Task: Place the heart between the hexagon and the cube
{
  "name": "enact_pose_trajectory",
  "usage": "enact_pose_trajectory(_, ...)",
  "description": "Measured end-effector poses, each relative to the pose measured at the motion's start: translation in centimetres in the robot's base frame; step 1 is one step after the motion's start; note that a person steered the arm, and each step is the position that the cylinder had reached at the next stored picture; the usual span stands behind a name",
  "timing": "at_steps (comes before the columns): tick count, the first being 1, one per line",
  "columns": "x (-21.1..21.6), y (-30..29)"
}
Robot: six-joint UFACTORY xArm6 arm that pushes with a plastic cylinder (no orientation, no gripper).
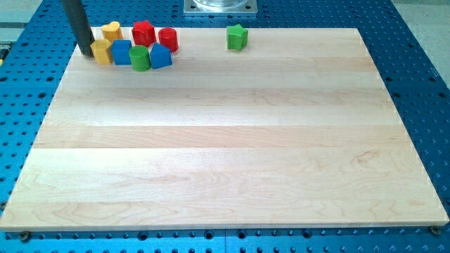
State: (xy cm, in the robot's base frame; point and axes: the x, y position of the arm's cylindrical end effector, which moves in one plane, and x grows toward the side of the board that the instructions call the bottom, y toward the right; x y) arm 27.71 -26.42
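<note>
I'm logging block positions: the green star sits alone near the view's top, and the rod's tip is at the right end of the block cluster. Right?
Not quite. In the camera view my tip is at the cluster's left end, beside the yellow block. The green star does sit alone near the view's top.

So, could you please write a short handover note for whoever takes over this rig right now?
My tip sits at the board's top-left corner, against the left side of the yellow hexagon.
The yellow heart lies just above and right of the hexagon. The blue cube touches the hexagon's right side, so there is no gap between them.
Crowded nearby: green cylinder, second blue block, two red blocks. A green star stands apart.
Done: nothing visible. Left: separate hexagon and cube, push the heart between.
</note>
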Motion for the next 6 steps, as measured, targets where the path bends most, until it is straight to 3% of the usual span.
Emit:
enact_pose_trajectory(1,-0.4,-1.3)
enact_pose_trajectory(2,-6.2,0.1)
enact_pose_trajectory(3,-8.5,1.8)
enact_pose_trajectory(4,-8.3,5.8)
enact_pose_trajectory(6,0.4,3.9)
